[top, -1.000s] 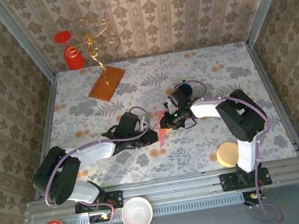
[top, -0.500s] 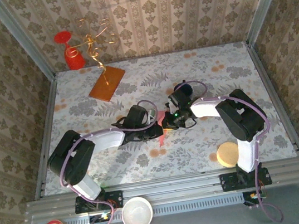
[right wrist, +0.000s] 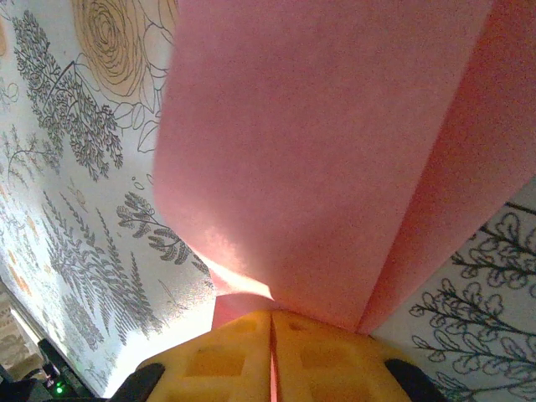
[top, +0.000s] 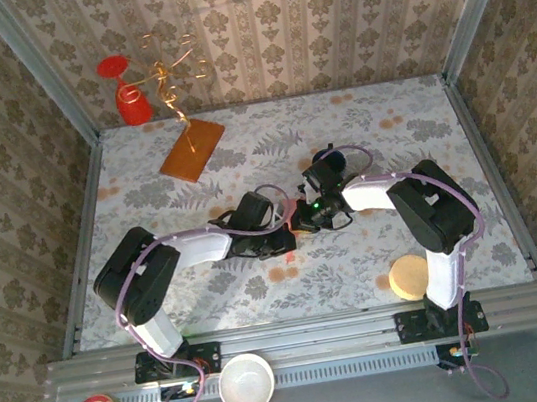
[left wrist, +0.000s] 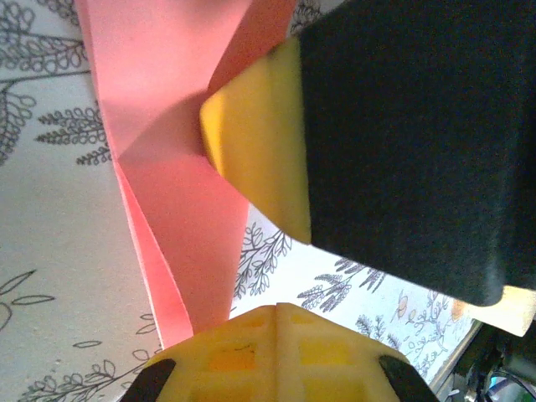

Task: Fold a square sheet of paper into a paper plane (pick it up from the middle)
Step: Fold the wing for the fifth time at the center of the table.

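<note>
paper [top: 298,219] — pink, creased into overlapping flaps — sits mid-frame in the top view, a sliver between the two arms' tips. the right wrist view shows the right jaws closed with pink caught in their seam. the left wrist view shows the left jaws closed, empty, beside the paper's lower point. floral worktop [top: 391,142], damask walls [top: 323,21] — orange board [top: 192,150] upper left.

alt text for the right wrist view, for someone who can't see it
A creased pink sheet of paper stands up from the right tool, whose two yellow fingers are pressed together on its lower edge. Behind it lies the table, covered in a grey leaf and flower print.
</note>
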`<state>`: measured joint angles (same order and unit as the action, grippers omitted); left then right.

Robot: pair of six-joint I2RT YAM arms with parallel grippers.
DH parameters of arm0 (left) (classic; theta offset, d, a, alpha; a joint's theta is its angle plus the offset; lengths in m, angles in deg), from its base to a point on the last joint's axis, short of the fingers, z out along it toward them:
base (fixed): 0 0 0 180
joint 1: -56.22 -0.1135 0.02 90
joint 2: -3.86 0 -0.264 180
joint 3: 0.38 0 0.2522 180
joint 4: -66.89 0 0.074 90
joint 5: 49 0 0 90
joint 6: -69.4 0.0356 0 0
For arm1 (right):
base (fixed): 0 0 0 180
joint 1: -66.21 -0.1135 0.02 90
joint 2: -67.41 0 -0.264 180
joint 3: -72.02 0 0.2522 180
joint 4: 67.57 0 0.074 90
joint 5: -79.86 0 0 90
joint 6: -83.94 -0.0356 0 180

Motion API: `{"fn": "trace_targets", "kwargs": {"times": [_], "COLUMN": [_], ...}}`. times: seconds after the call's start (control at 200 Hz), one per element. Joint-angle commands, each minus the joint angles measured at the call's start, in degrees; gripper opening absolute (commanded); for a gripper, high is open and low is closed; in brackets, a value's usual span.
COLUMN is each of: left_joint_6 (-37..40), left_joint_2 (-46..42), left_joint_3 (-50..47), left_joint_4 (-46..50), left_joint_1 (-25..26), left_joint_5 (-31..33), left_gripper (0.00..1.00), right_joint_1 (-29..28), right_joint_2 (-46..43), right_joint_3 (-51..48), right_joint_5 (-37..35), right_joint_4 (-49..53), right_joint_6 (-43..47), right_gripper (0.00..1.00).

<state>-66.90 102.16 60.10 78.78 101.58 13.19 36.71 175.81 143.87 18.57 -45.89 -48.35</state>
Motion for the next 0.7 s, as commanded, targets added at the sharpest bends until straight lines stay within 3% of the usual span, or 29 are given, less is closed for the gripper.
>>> {"fn": "trace_targets", "kwargs": {"times": [0.0, 0.695], "left_joint_6": [1.04, -0.63], "left_joint_2": [0.41, 1.06], "left_joint_3": [0.29, -3.47], "left_joint_4": [1.62, -0.85], "left_joint_1": [0.24, 0.49], "left_joint_5": [0.34, -0.20], "left_gripper": [0.01, 0.00], "right_joint_1": [-0.21, -0.21], "right_joint_2": [2.93, 3.69], "right_joint_3": [0.10, 0.27], "right_joint_5": [-3.04, -3.82], "right_joint_4": [3.78, 4.68], "right_joint_6": [-0.94, -1.53], "right_gripper": [0.12, 0.12]}}
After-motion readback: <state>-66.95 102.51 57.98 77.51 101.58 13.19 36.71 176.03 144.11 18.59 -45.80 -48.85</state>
